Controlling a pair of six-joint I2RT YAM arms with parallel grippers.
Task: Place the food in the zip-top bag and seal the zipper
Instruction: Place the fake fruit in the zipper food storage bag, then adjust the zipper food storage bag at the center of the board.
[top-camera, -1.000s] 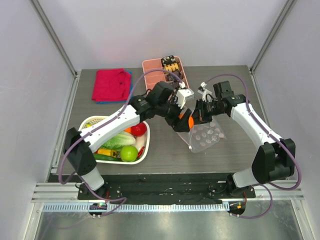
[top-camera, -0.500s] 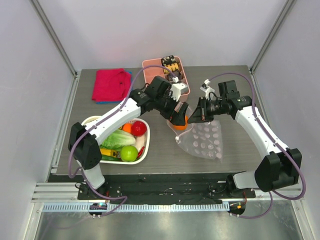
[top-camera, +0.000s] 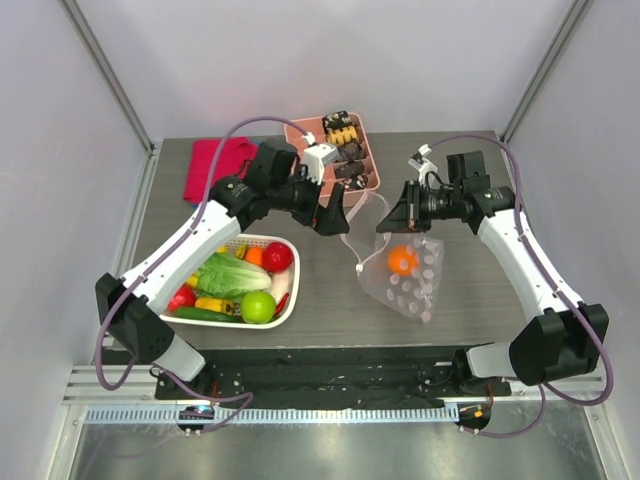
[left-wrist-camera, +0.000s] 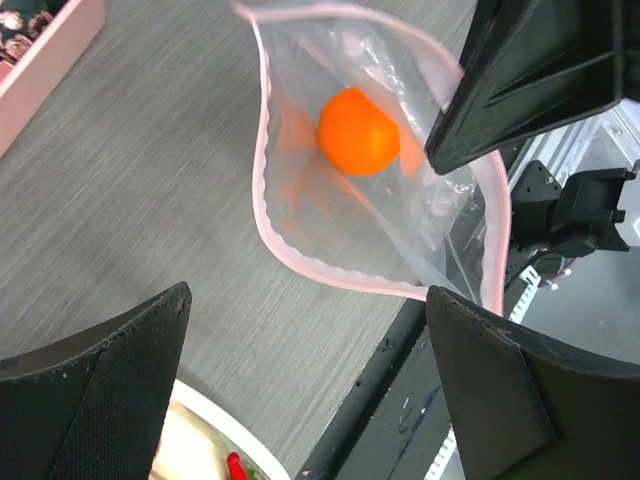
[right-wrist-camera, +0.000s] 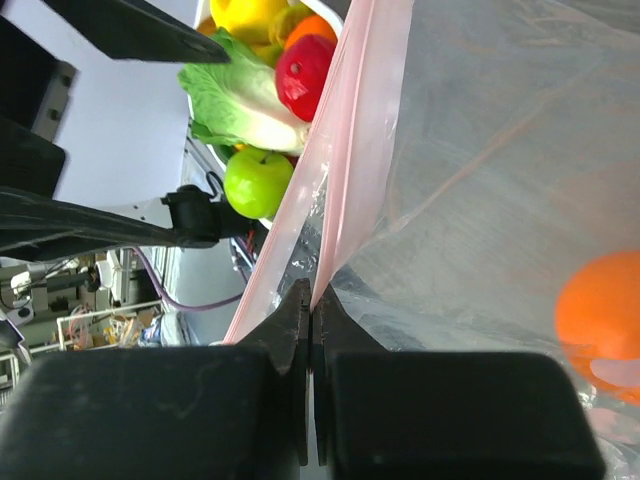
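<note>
Orange (top-camera: 402, 260) dropped into zip-top bag (top-camera: 420, 290), left claw (top-camera: 333, 214) pulled back, spread empty, right claw (top-camera: 397, 213) pinching pink zipper (right-wrist-camera: 345, 150).

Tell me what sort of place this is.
Probably a robotics lab test cell, not a kitchen: plain white panels wall in a grey table, the left arm and right arm are bolted by an aluminium rail at its near edge, and the food in the white basket looks like toys.
</note>
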